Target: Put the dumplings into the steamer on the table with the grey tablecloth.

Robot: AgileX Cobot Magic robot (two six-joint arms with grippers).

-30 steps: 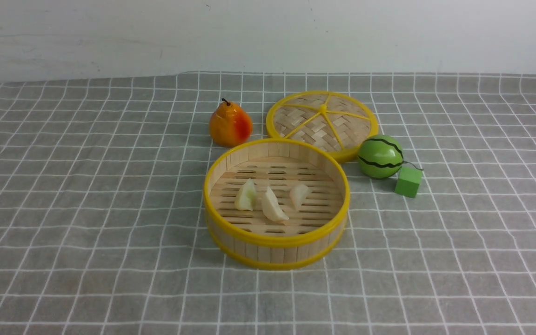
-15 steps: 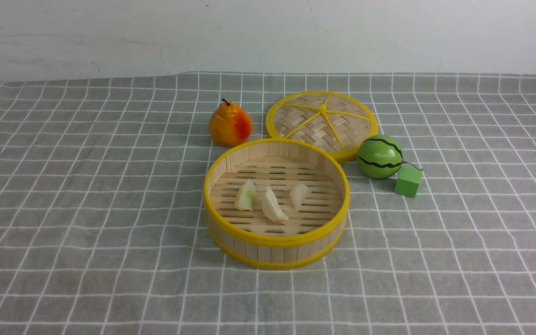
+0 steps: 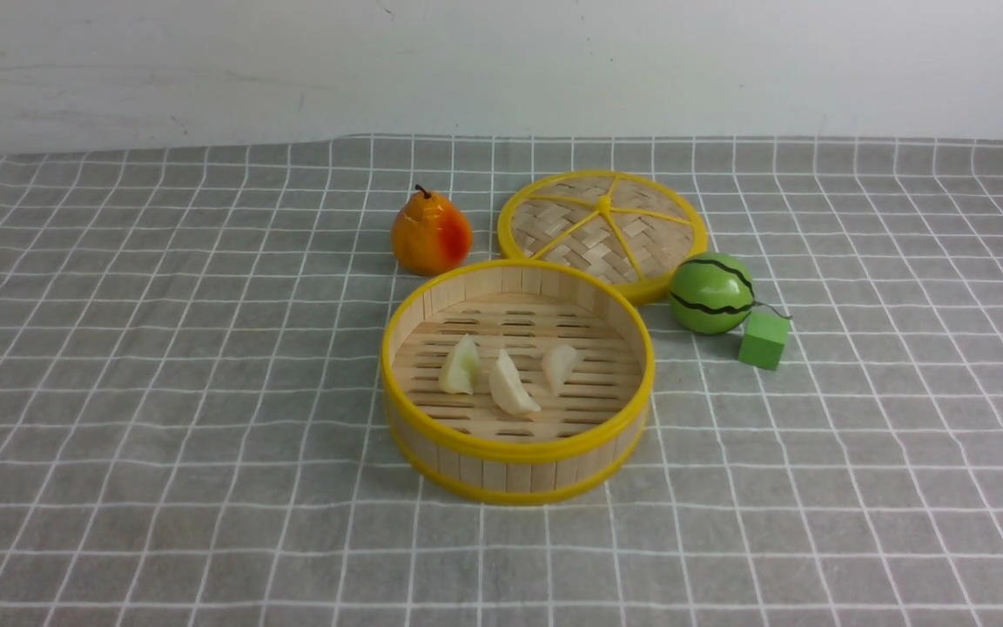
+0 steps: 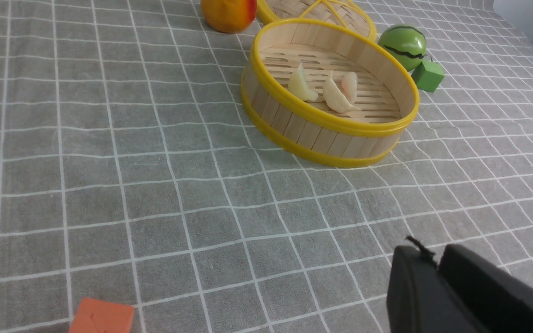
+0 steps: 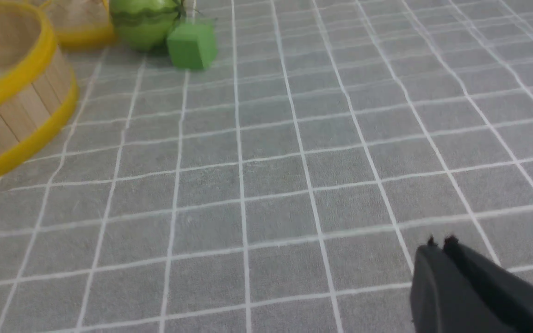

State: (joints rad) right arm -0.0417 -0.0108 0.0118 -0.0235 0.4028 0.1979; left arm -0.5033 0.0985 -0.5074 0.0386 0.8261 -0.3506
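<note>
Plainly, all three dumplings [image 3: 508, 381] lie side by side on the slatted floor of the steamer [image 3: 519, 450]. The steamer stands about midway between the left and right edges of the worktop [image 3: 162, 392], on the grey tablecloth [image 3: 858, 453]. By my judgement the placing step is finished and none is left outside.

Neither arm shows in the front view. The left hand [image 4: 433, 252] hangs high over bare cloth toward the near edge, well apart from the steamer. Its fingers are close together and hold nothing, though I cannot tell whether they quite meet. The right hand [image 5: 440, 245] is closed and empty, over the cloth on the right side.

The next move calls for little, I think: keep both arms clear of the basket so nothing is knocked.

Toward the far edge lie the woven lid [image 3: 602, 226], a pear [image 3: 430, 233], a toy watermelon [image 3: 712, 293] and a green cube [image 3: 764, 340]. An orange block [image 4: 101, 317] sits near the left hand. No brand, label or writing can be read anywhere.
</note>
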